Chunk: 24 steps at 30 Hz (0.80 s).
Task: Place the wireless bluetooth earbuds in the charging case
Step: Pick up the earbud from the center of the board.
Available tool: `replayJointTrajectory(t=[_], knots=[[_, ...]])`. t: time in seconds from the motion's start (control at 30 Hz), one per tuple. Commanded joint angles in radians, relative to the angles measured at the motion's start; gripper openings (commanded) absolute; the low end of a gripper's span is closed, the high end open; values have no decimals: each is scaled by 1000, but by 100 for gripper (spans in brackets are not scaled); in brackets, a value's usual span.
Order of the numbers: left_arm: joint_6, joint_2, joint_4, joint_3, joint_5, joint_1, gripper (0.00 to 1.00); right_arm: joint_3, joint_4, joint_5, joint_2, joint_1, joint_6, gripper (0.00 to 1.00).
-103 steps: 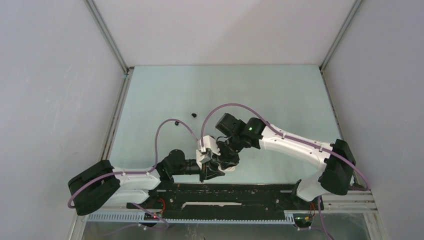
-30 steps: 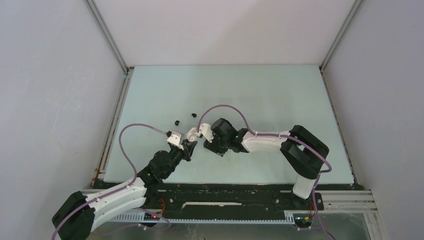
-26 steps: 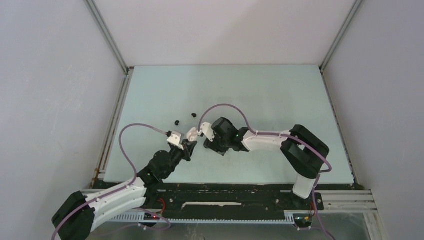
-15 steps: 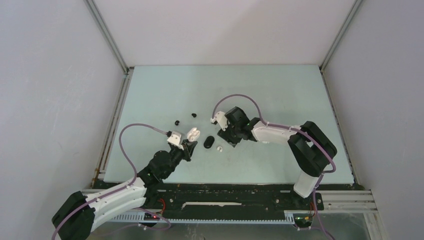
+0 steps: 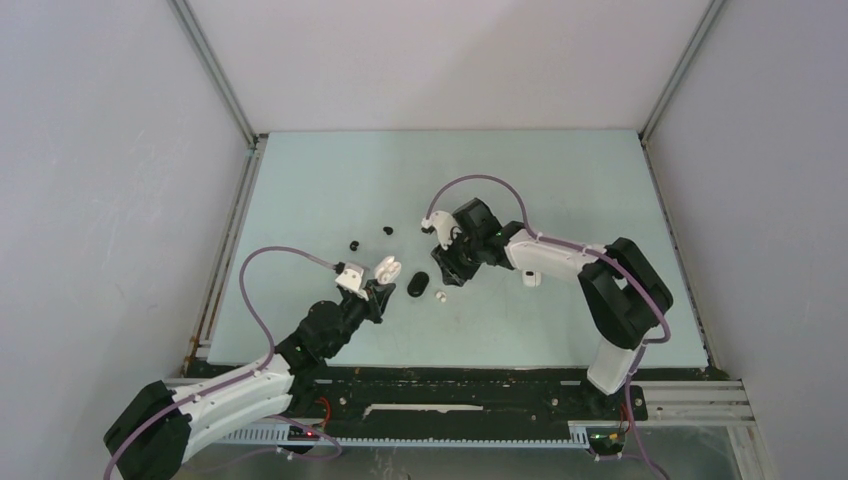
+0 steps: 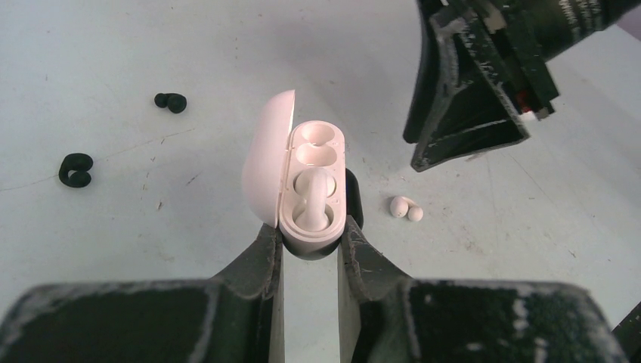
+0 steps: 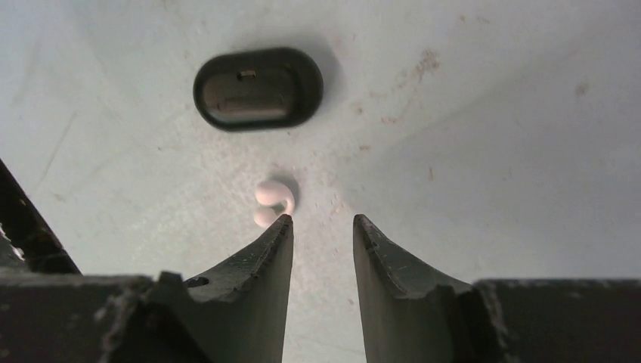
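**Left wrist view: white case open, one bud seated**

Item 1. We list the white charging case [image 6: 314, 140]. It stands upright, and the left gripper [image 6: 310, 231] pinches its lower end between both fingers. Its lid [image 6: 263, 162] is swung open to the left in that view. The tray has two wells: the nearer one holds the seated earbud [image 6: 310, 203], which is white, and the farther one shows only its moulded hollow.

Item 2. The black case [image 7: 258, 88] is pill-shaped and lies flat on the table [image 5: 560, 180], just behind the white charging case as the left wrist camera sees it. It looks shut to us, and its contents are hidden.

Item 3. The loose white earbud [image 7: 272, 200] lies on the table near the black case, between that case and the right gripper's fingertips. In the right wrist view it sits just off the tip of the left-hand finger. We cannot tell whether the two touch.

Item 4. The right gripper [image 7: 321, 223] points down at the table. Its fingers are parted by a narrow gap that shows bare table, and nothing is pinched.

Item 5. One black earbud [image 6: 170, 101] and a second black earbud [image 6: 75, 169] lie loose on the table, left of the white charging case and well apart from it.

Item 6. A small white item [image 5: 531, 279] lies on the table beside the right arm; it is too small for us to name.
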Motion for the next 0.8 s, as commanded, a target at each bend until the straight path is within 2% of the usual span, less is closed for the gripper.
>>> replayJointTrajectory(t=[0.0, 0.43, 0.77], knots=[[-15, -1, 35, 4, 2, 8, 0, 74, -23, -78, 76, -11, 78, 37], [-14, 11, 33, 10, 4, 9, 0, 103, -51, -97, 147, -6, 72, 36], [-14, 4, 33, 8, 3, 8, 0, 104, -62, -74, 164, 49, 50, 36]])
